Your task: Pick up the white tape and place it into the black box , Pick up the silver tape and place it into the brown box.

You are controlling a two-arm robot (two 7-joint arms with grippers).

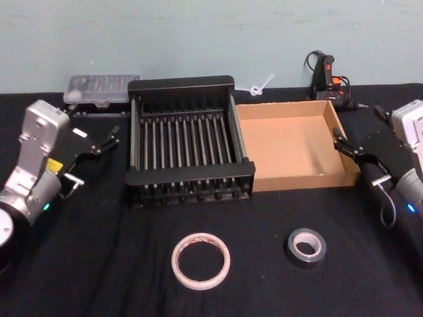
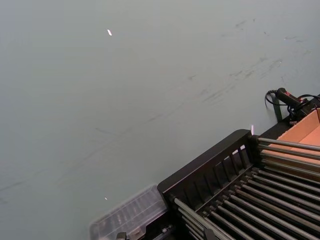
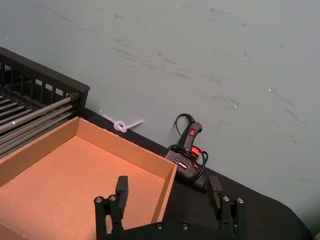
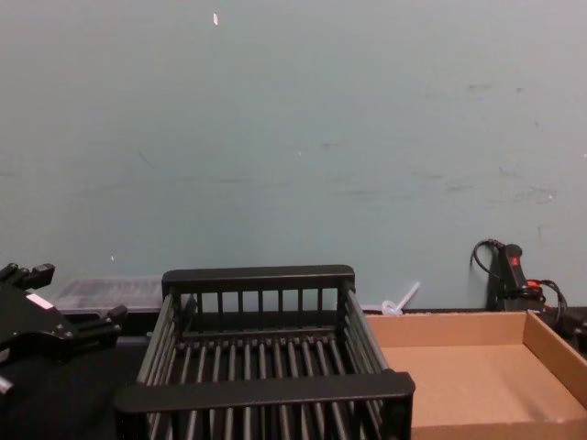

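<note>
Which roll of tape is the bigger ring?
The white tape. It is a wide, thin ring lying flat in front of the black box; the silver tape beside it is smaller and thicker.

pale wall above a black crate, cardboard tray just beyond it, clear plastic case beside its corner.

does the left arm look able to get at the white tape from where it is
Probably yes. The white tape lies flat on open black cloth in front of the black box, with nothing on or against it. The left gripper, jaws open, sits left of the box, so the path down looks free.
</note>
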